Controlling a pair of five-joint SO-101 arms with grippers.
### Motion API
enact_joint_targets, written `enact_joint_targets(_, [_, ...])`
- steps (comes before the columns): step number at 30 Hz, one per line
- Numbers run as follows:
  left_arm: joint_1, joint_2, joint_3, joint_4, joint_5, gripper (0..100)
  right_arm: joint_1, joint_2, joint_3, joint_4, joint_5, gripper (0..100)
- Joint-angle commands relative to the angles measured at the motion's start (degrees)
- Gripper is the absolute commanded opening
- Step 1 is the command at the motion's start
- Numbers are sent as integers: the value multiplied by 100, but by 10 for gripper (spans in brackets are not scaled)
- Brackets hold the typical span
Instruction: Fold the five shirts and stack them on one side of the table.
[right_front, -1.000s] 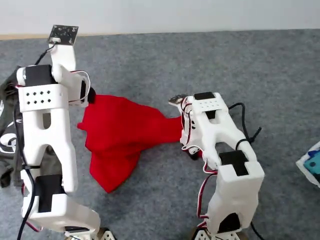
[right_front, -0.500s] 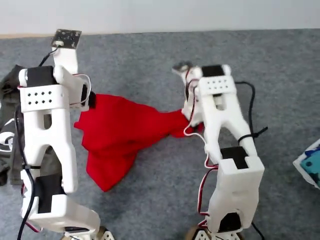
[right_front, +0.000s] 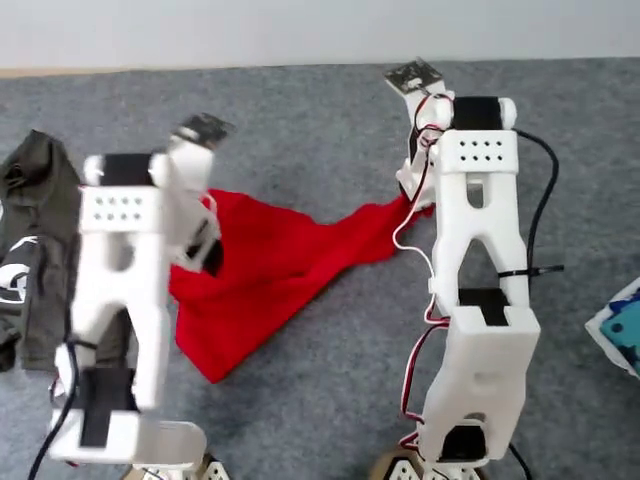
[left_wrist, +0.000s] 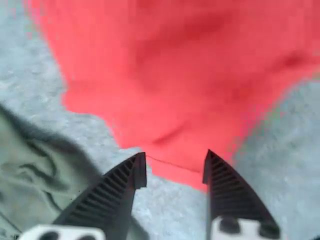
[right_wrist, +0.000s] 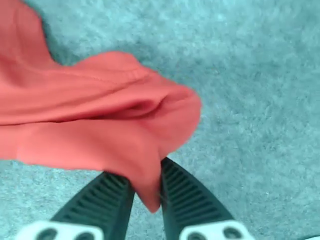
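Red cloth shirt (right_front: 265, 275): it lies crumpled on the grey felt-like desk (right_front: 300, 110), between the two arms. It is broad at the side of the left arm and drawn out into a narrow tail toward the right arm.
Right arm (right_front: 480, 230): white, stretched far out toward the back of the desk. The narrow tail of the shirt ends just under its wrist.
Right jaws: almost together and clamped on a fold of the red cloth shirt (right_wrist: 90, 115). In the right wrist view the cloth bulges out just past the two dark tips.
Left arm (right_front: 120, 290): white, it stands over the broad end of the shirt and covers a part of it.
Left jaws: apart, and I see nothing gripped in them. In the left wrist view the hem of the red cloth shirt (left_wrist: 175, 75) shows in the gap between the tips; whether they touch the cloth I cannot tell.
Dark olive shirt with white print (right_front: 30, 250): an unfolded heap at the left edge of the desk, beside the left arm. In the left wrist view it (left_wrist: 30, 170) is near the red one, with a strip of grey desk between them.
Pale blue and white thing (right_front: 622, 335): at the right edge of the desk, cut off by the frame and well apart from the red shirt. What it is I cannot tell.
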Motion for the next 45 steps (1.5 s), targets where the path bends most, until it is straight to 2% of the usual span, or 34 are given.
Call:
enact_joint_targets(1, [651, -1125, 734, 149, -105, 191, 119, 4, -281, 171, 35, 11])
enact_joint_targets(6, [1196, -2338, 2097, 141, -97, 191, 101, 31, -281, 171, 35, 11])
enact_joint_targets(10, [1125, -2866, 3178, -308, -114, 191, 119, 31, -281, 180, 35, 11])
enact_joint_targets(12, [905, -2936, 3187, -484, -176, 194, 119, 31, -281, 198, 35, 11])
enact_joint_targets(17, [747, -2611, 3785, -1187, -800, 195, 119, 31, -281, 198, 35, 11])
enact_joint_targets(25, [703, -1811, 4585, -2022, -853, 192, 119, 31, -281, 189, 35, 11])
enact_joint_targets(31, [668, -1758, 5051, -2286, -1187, 192, 127, 31, -281, 207, 44, 11])
enact_joint_targets(38, [-26, -1705, 5147, -2866, -1609, 195, 127, 31, -281, 215, 44, 11])
enact_joint_targets(45, [-70, -1697, 5262, -2980, -1670, 195, 119, 31, -290, 215, 35, 11])
